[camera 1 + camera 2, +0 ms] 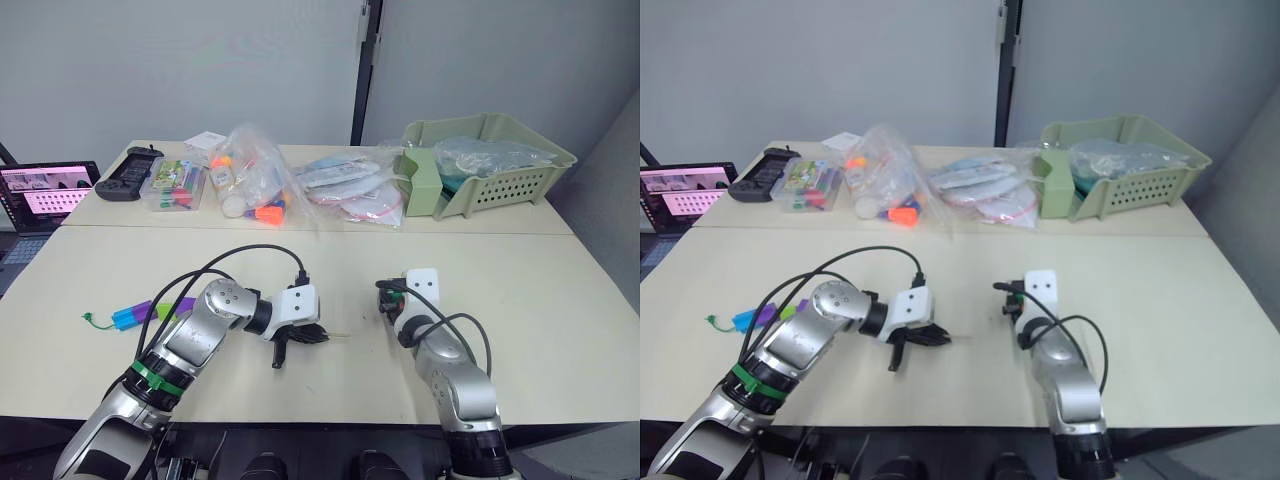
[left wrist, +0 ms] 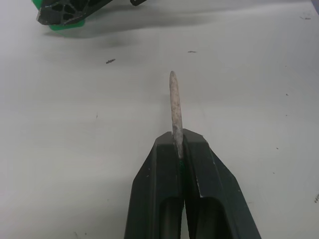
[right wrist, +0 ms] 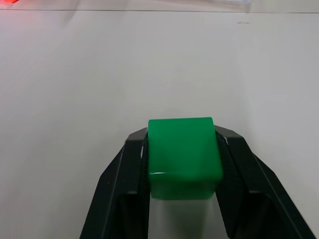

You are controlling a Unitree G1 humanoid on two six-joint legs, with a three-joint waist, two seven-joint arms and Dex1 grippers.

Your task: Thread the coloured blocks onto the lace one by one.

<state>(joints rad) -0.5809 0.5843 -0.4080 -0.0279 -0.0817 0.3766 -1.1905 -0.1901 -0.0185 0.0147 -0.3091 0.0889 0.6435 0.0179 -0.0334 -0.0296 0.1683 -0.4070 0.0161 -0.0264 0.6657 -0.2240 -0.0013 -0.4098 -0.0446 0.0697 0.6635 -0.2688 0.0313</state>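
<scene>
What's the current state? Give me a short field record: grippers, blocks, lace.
left gripper: shut on the lace tip, which points toward the right gripper
right gripper: shut on a green block, held just above the table
threaded blocks: blue, lime green and purple in a row at the robot's left
lace tail: green end sticks out beyond the blue block
gap: tip and green block are apart, not yet threaded
table rear: bags of parts, green basket; laptop off the table's left edge
</scene>
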